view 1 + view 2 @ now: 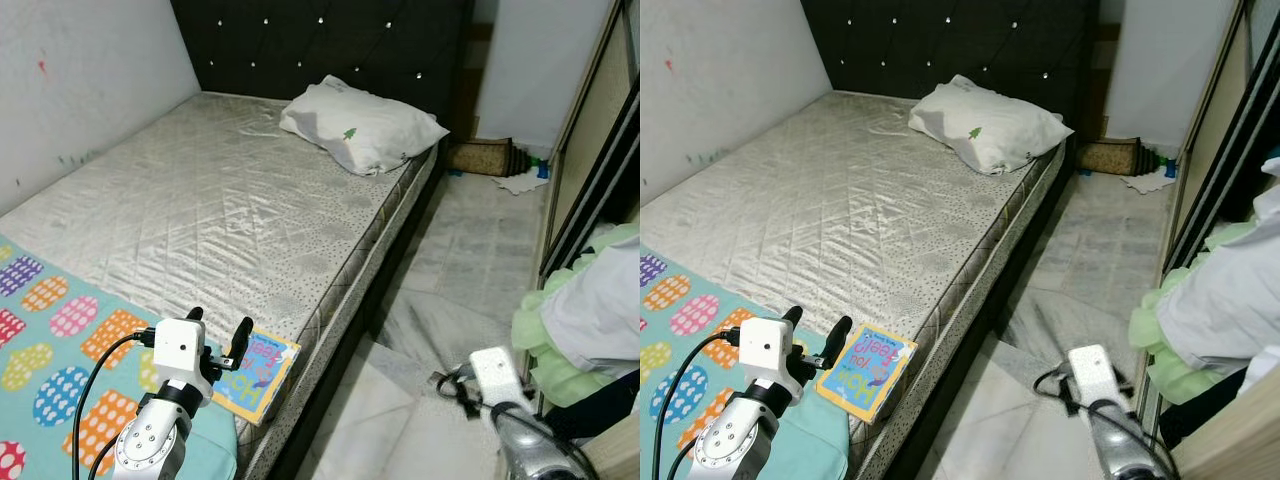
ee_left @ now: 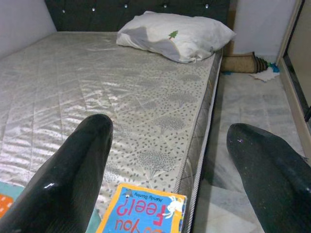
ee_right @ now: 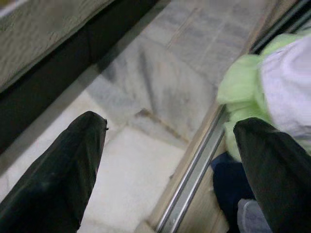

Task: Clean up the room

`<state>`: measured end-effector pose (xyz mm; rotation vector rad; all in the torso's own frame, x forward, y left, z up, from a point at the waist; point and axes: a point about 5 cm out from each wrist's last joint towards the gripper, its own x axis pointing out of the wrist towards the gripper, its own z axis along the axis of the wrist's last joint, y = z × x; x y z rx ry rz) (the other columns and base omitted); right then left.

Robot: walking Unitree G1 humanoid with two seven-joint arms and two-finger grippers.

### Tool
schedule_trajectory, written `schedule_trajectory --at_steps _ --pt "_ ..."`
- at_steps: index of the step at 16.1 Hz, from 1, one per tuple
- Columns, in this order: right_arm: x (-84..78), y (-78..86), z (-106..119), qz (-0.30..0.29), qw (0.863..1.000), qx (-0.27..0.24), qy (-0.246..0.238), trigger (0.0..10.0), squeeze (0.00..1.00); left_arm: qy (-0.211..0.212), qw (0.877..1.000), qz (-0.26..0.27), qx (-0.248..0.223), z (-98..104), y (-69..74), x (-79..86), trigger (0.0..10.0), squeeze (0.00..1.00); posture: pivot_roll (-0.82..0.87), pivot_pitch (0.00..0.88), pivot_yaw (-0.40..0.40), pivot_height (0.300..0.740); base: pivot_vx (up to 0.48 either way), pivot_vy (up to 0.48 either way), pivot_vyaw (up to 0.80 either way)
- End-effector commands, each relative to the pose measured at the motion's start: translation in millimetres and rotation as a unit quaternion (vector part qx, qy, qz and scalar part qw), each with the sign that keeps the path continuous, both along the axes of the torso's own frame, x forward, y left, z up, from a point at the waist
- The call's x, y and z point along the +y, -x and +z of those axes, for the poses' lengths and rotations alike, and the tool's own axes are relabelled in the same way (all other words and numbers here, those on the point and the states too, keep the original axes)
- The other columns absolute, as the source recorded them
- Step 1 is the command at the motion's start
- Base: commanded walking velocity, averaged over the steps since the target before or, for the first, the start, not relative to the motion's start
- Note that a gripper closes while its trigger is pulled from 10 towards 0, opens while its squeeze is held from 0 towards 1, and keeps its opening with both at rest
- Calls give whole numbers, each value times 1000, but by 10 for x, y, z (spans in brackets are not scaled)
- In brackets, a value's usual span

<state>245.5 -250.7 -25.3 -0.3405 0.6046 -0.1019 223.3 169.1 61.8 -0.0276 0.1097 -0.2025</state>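
A humanoid robot stands at the foot corner of a bed (image 1: 200, 210), its left claw (image 1: 218, 338) raised over the mattress edge with both black fingers spread wide and nothing between them, poised just short of a children's picture book (image 1: 256, 375). The book, blue-covered with a yellow border, lies flat at the near corner of the mattress, one edge resting on a turquoise blanket (image 1: 60, 350) printed with spotted ovals; the claw's line along its fingers suggests the book is the item about to be tidied. The right claw (image 3: 167, 160) hangs low over the marble floor (image 1: 470, 260) in the aisle beside the bed, fingers likewise parted and empty, the arm on the move.

By count: one book, one white pillow (image 1: 360, 125) set against the dark tufted headboard (image 1: 320, 45), one blanket. A heap of green and white clothes (image 1: 580, 325) spills from the wardrobe (image 1: 590, 150) with its sliding track, likely left where it was dropped. At the far end of the aisle sit one rolled mat (image 1: 480, 157) and a crumpled white cloth or paper (image 1: 522, 181), too small to identify further.
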Motion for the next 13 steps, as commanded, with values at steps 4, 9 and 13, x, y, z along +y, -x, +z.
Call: schedule_trajectory --at_steps 4,9,13 --pt "180 -474 471 33 988 -145 -42 10000 0 -6 1000 1 -4 44 -38 26 10000 0 -161 0 119 740 0 0 0" --pt "606 -608 682 118 967 -210 -84 10000 0 -5 1000 2 -4 48 -8 30 10000 0 -157 0 115 740 0 0 160" --pt "685 -512 741 120 960 -231 -108 10000 0 -5 1000 0 0 39 36 19 10000 0 -154 0 116 740 0 0 800"
